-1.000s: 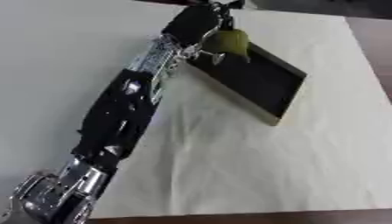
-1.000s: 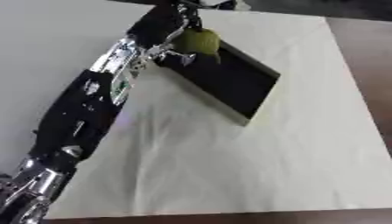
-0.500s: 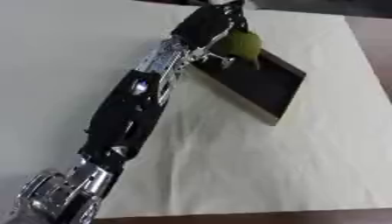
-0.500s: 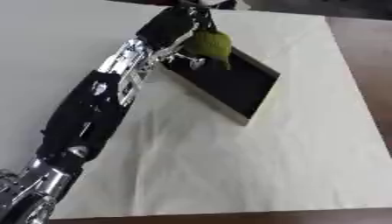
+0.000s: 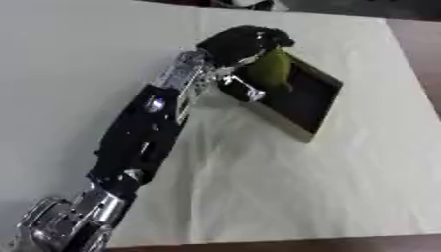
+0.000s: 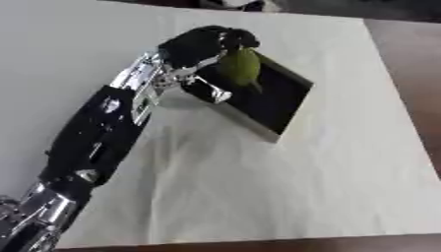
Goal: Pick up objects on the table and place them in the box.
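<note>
Cream cloth point(image 5: 258, 197) covered the table, wrinkled across the lower frame. Left arm point(image 5: 138, 142): entered from the lower left, ran diagonally toward upper centre. Left hand point(image 5: 241, 43): fingers opened, letting go of a green object point(image 5: 271, 69), over the near end of the dark open box point(image 5: 317, 114), upper centre. Right hand: not visible. Step judged: placing; next move calls for drawing the open hand away from the box.
</note>
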Available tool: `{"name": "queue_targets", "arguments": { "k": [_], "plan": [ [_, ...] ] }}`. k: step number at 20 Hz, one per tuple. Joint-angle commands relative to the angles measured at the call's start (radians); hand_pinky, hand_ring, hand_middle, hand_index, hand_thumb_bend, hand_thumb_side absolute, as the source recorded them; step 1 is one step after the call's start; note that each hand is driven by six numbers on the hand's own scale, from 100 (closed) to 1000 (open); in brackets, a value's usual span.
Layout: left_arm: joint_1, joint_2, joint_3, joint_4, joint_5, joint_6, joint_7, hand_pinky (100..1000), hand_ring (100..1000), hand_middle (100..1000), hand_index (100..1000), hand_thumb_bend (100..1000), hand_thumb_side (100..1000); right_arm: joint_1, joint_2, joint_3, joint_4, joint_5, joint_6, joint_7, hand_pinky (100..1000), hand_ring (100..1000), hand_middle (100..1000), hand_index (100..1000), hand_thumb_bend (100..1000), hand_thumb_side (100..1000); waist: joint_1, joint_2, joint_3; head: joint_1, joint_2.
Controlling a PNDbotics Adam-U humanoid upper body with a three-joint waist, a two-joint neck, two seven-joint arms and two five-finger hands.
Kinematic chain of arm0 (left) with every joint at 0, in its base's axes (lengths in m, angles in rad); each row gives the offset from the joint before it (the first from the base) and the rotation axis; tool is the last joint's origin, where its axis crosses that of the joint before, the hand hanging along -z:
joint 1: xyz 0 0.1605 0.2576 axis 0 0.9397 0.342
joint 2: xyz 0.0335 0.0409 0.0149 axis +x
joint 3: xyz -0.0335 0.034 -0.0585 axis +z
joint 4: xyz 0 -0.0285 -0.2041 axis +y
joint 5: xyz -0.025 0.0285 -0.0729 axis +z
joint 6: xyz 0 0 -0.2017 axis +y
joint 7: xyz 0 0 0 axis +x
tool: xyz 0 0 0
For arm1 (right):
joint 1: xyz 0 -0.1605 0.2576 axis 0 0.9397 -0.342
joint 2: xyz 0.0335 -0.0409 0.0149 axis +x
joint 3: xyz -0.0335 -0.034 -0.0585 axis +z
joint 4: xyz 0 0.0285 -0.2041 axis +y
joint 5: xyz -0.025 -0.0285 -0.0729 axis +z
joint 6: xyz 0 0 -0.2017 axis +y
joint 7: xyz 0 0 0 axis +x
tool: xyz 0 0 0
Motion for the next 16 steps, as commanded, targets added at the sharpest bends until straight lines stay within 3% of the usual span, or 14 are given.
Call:
{"name": "queue_targets", "arguments": {
  "k": [1,7,14,15,16],
  "plan": [
    [-0.015,-0.001,0.009,-0.011,-0.005,-0.009,-0.024,879,915,909,982,316,323,-0.009,-0.01,-0.009,-0.021,-0.004,0.0,-0.005,842,702,624,727,100,616,0.001,-0.021,-0.002,-0.005,-0.01],
    [-0.012,0.0,0.014,-0.018,0.002,0.0,-0.015,863,897,883,965,290,268,-0.009,-0.009,-0.011,-0.021,-0.003,0.001,-0.007,842,702,624,727,100,612,0.002,-0.022,-0.002,-0.006,-0.011],
    [-0.012,0.001,0.014,-0.023,0.01,0.008,0.001,861,896,881,964,286,263,-0.01,-0.009,-0.011,-0.021,-0.003,0.0,-0.008,842,702,624,727,100,611,0.001,-0.023,-0.003,-0.005,-0.011],
    [-0.013,0.001,0.015,-0.023,0.01,0.009,0.001,844,884,872,958,229,217,-0.01,-0.009,-0.012,-0.021,-0.003,0.0,-0.008,842,702,624,727,100,610,0.001,-0.023,-0.003,-0.005,-0.012],
    [-0.017,-0.002,0.026,-0.034,0.017,0.016,0.008,835,880,869,953,194,231,-0.009,-0.008,-0.013,-0.021,-0.003,0.0,-0.009,842,702,625,727,100,609,-0.001,-0.024,-0.001,-0.005,-0.012]
  ]
}}
